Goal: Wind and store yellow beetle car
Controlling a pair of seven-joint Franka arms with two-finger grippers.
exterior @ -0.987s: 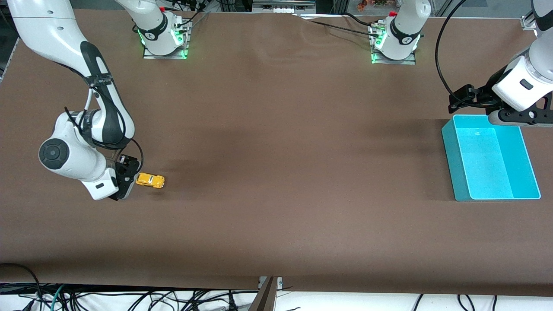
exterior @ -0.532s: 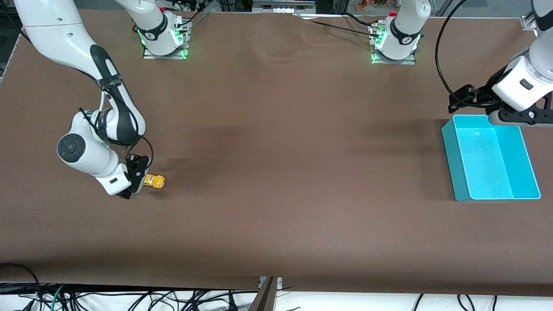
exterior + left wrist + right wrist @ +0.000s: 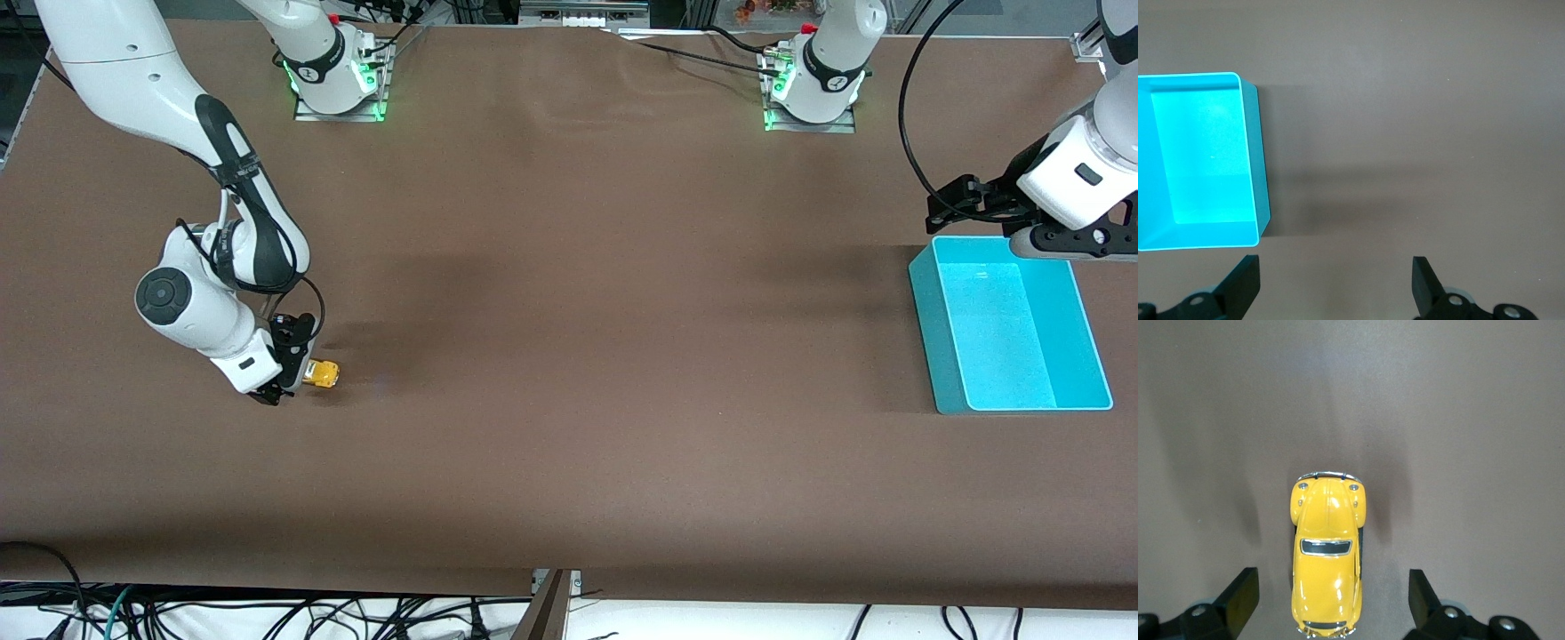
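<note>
The right pincer [image 3: 289, 384] hangs released over the yellow beetle car [image 3: 323, 374], which sits on the counter [image 3: 569, 356] at the right arm's end, its long axis running between the fingers. The left pincer [image 3: 1335, 283] waits released beside the turquoise bin [image 3: 933, 329].

The yellow beetle car [image 3: 322, 374] is seen as a tiny rounded toy with a glossy yellow body [image 3: 1328, 553], a dark window and chrome trim at its bumper. It is set upright on its wheels on the brown counter [image 3: 569, 356], toward the right arm's end. Part of its length is hidden in the front view.
</note>
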